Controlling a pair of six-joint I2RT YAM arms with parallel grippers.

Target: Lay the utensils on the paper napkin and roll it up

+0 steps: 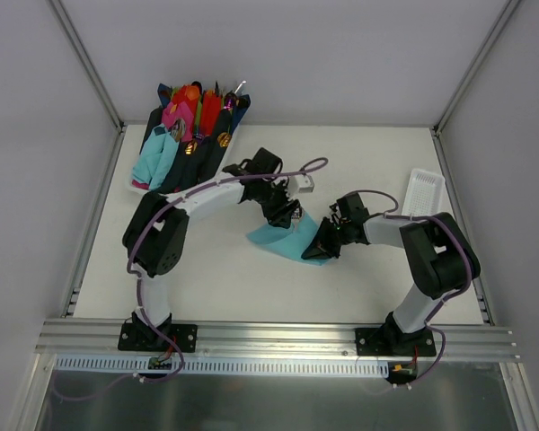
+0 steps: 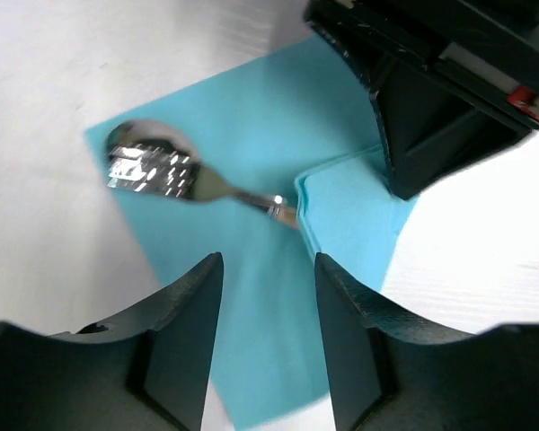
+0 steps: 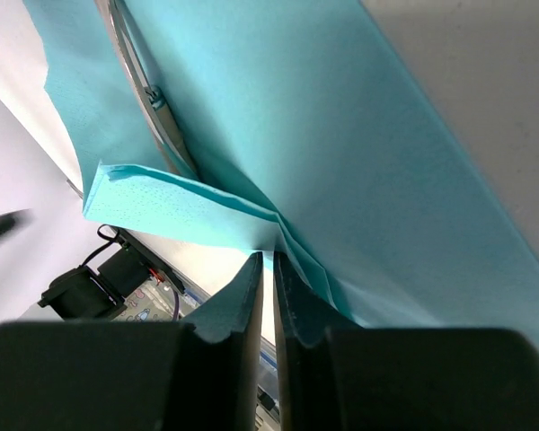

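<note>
1. Teal paper napkin (image 2: 278,108) lies on the white table (image 1: 359,278), directly beneath the left gripper (image 2: 268,265) and reaching out ahead of its fingers
2. Left gripper: jaws moderately apart with nothing between them, hovering above the sheet
3. A silver spoon (image 2: 153,168) rests on the napkin just ahead of the left fingertips, bowl off to their left, handle running under a folded-over corner
4. Right gripper (image 3: 267,260): jaws narrow, pinching that folded corner of the napkin at their very tips
</note>
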